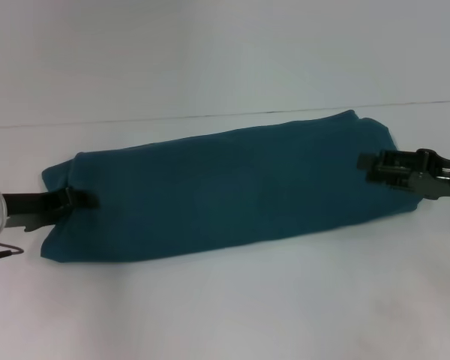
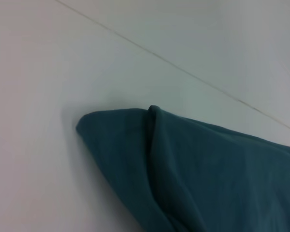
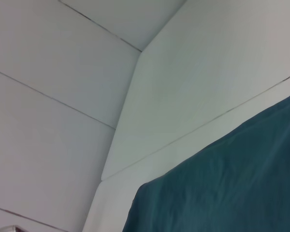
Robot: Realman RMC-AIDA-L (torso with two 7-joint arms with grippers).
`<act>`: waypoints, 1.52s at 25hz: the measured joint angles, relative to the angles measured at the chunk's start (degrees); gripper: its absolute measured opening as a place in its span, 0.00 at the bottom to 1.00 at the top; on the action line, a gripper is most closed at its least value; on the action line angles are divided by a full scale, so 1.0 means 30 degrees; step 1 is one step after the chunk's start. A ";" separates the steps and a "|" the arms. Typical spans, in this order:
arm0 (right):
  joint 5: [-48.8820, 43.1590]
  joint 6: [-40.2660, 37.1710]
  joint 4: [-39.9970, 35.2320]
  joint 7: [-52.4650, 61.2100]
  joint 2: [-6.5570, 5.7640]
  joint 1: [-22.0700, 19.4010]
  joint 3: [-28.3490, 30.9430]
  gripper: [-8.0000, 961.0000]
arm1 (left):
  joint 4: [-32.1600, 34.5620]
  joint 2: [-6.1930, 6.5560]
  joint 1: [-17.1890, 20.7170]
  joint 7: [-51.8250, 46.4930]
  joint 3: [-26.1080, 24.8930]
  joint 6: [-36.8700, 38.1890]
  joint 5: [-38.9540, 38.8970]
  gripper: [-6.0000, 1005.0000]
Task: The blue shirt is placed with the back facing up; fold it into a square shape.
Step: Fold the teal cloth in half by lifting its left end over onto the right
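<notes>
The blue shirt (image 1: 232, 187) lies on the white table as a long folded band, running from the near left to the far right, plain side up. My left gripper (image 1: 84, 199) is at the band's left end, closing on the cloth edge, which is bunched there. That end also shows in the left wrist view (image 2: 198, 169), with a raised fold. My right gripper (image 1: 369, 169) is over the band's right end. The right wrist view shows that end of the shirt (image 3: 232, 183) lying flat.
The white table (image 1: 225, 300) extends all around the shirt. A seam line (image 1: 210, 115) runs across it just behind the shirt. A thin cable (image 1: 4, 251) hangs by my left wrist at the near left.
</notes>
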 joint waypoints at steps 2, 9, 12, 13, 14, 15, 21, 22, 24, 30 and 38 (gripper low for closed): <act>0.0001 -0.0003 0.0000 0.0000 0.0000 -0.0003 0.0006 0.59 | -0.0044 0.0013 -0.0030 -0.0001 -0.0001 0.0006 0.0033 0.58; 0.0003 0.0011 -0.0001 -0.0001 0.0000 0.0006 0.0036 0.59 | -0.0042 0.0025 -0.0047 0.0069 -0.0001 -0.0004 0.0049 0.29; 0.0020 0.0011 -0.0001 -0.0001 0.0000 0.0041 0.0081 0.59 | 0.0108 0.0024 -0.0022 0.0378 -0.0025 0.0138 -0.0158 0.18; 0.0021 0.0023 -0.0001 0.0000 0.0000 0.0041 0.0100 0.59 | 0.0226 0.0010 0.0023 0.0626 -0.0066 0.0323 -0.0339 0.15; 0.0024 0.0027 -0.0001 0.0002 0.0000 0.0043 0.0129 0.59 | 0.0416 0.0004 0.0078 0.0991 -0.0126 0.0744 -0.0675 0.13; 0.0026 0.0029 -0.0001 0.0008 0.0000 0.0045 0.0150 0.59 | 0.0475 0.0008 0.0096 0.1109 -0.0147 0.0946 -0.0820 0.10; 0.0033 -0.0009 0.0000 0.0087 0.0000 0.0045 0.0246 0.59 | 0.0565 0.0832 0.0299 0.1312 -0.1198 0.2903 -0.1279 0.04; 0.0033 -0.0013 0.0000 0.0099 0.0001 0.0049 0.0245 0.59 | 0.0603 0.0990 0.0370 0.1313 -0.1449 0.3106 -0.1229 0.04; 0.0034 -0.0033 -0.0001 0.0128 0.0001 0.0056 0.0245 0.59 | 0.0711 0.1341 0.0556 0.1314 -0.1681 0.3288 -0.1094 0.04; 0.0033 -0.0069 -0.0001 0.0180 0.0016 -0.0034 0.0238 0.59 | 0.1331 0.1989 0.0605 0.1306 -0.3122 0.3551 0.1527 0.04; -0.0070 0.0111 0.0000 0.0180 -0.0011 -0.0088 0.0230 0.59 | 0.2038 0.2338 0.0437 0.0855 -0.4336 0.3369 0.4309 0.04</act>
